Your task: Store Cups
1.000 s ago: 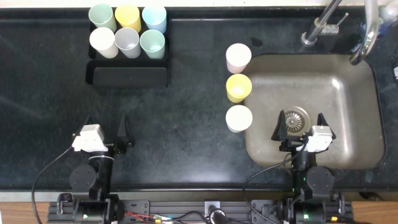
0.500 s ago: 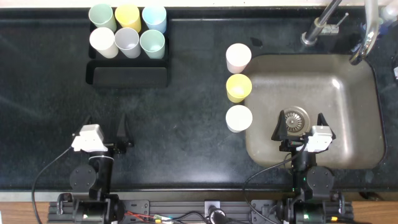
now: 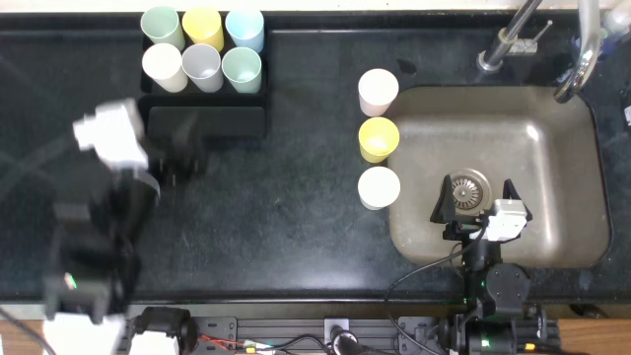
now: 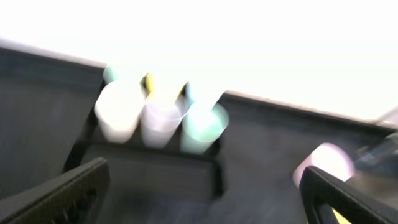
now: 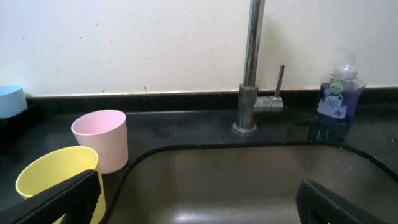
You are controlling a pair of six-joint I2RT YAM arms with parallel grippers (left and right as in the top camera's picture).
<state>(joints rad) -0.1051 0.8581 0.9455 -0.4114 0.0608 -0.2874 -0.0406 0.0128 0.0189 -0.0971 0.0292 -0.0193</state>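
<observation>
Now my left gripper point(image 4: 203, 179) hangs empty, fingers wide apart, facing the rack point(image 3: 248, 121) with its six cups point(image 3: 202, 63). My right gripper point(image 3: 474, 200), also apart and empty, is over the sink point(image 3: 552, 148). Pink cup point(image 3: 378, 91), yellow cup point(image 3: 378, 138) and white cup point(image 3: 378, 187) line the worktop point(image 3: 296, 217) beside the sink's left rim.

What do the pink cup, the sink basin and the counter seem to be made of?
Pink cup: probably plastic, matte; thin even wall, flat pastel colour.
Sink basin: likely stainless steel, brushed; dull grey sheen with soft reflections.
Counter: looks like dark polished stone or a stone-look laminate; fine speckles and faint glare, I cannot tell which.
</observation>
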